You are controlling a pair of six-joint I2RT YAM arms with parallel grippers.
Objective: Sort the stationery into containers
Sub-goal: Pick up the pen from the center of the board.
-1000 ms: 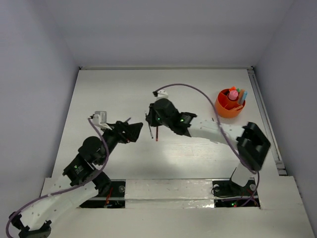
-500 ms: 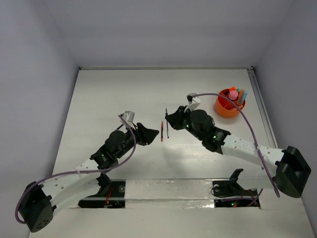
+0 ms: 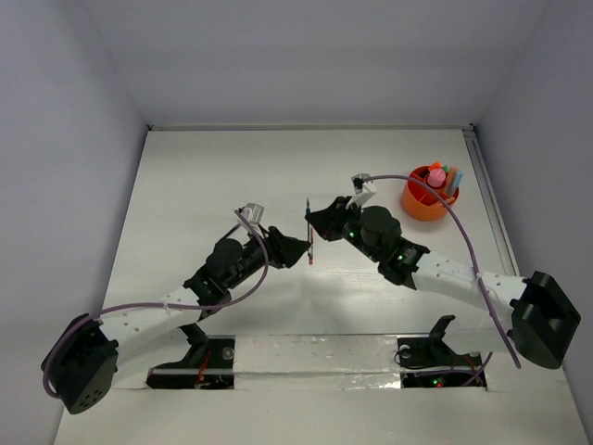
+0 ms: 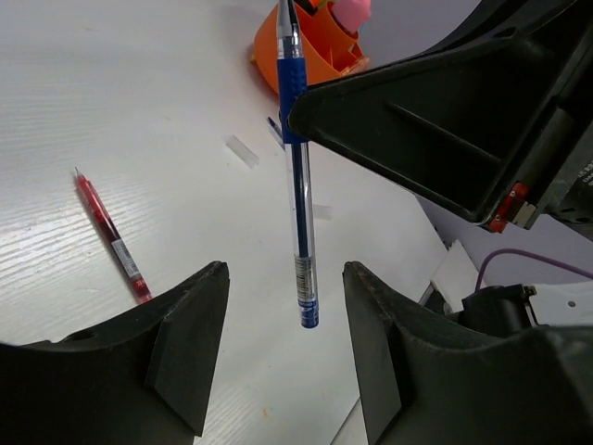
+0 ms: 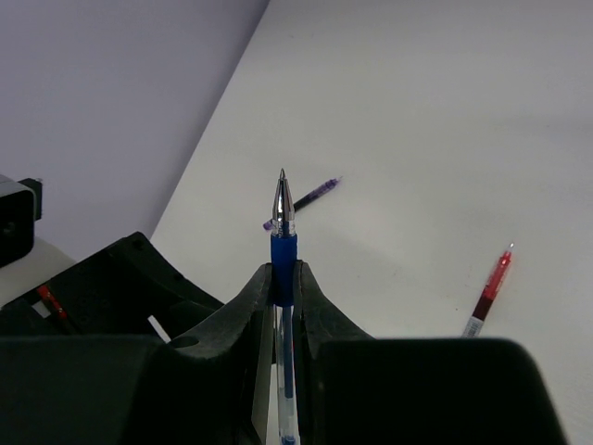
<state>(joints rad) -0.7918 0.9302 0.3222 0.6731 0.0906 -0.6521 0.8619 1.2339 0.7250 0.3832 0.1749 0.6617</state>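
Note:
My right gripper is shut on a blue pen by its blue grip, tip up, above the table's middle. In the left wrist view the blue pen hangs down from the right gripper's fingers. Its lower end sits between the jaws of my open left gripper and touches neither. A red pen lies on the table beside it, and also shows in the right wrist view. A purple pen lies further off. The orange container stands at the back right.
The container holds a pink piece and blue and green pieces. Small white bits lie on the table near it. A rail runs along the table's right edge. The two grippers meet tip to tip at mid-table.
The left arm has stretched right until its gripper reached the blue pen, and its jaws have narrowed from wide open. The right arm swung out and carried the pen a little right.

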